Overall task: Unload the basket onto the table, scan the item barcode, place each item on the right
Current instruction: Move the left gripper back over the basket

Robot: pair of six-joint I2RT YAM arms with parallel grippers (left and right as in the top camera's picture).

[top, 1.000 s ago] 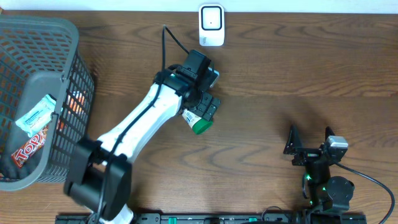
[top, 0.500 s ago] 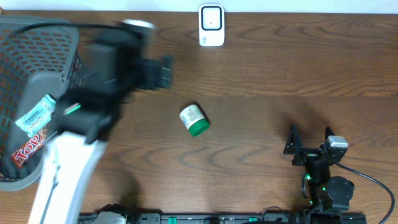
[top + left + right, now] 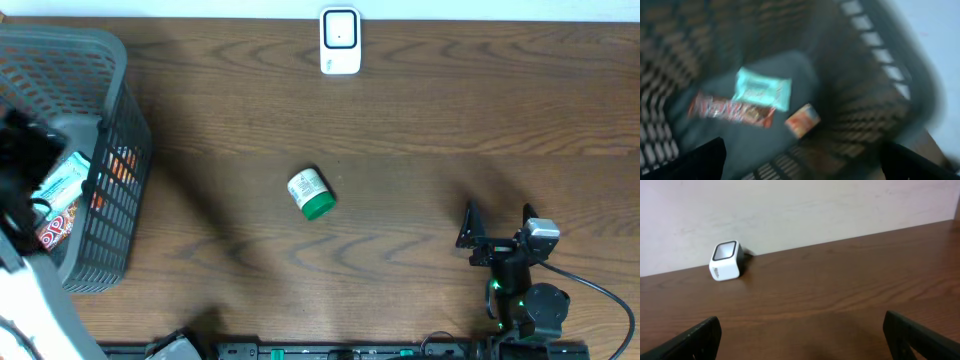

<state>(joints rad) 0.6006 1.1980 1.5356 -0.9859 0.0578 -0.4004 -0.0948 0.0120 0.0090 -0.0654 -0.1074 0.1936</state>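
Overhead shows the bottle (image 3: pixel 312 193) (lying down) — left wrist, only basket (image 3: pixel 856 114)

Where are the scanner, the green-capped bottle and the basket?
scanner (image 3: pixel 340 41), overhead view, middle of its white face.
green-capped bottle (image 3: pixel 309 189), overhead view, on its label.
basket (image 3: pixel 122 200), overhead view, on the mesh wall facing the bottle.

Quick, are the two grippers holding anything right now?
Left gripper: open, empty, above the basket.
Right gripper: open, empty.
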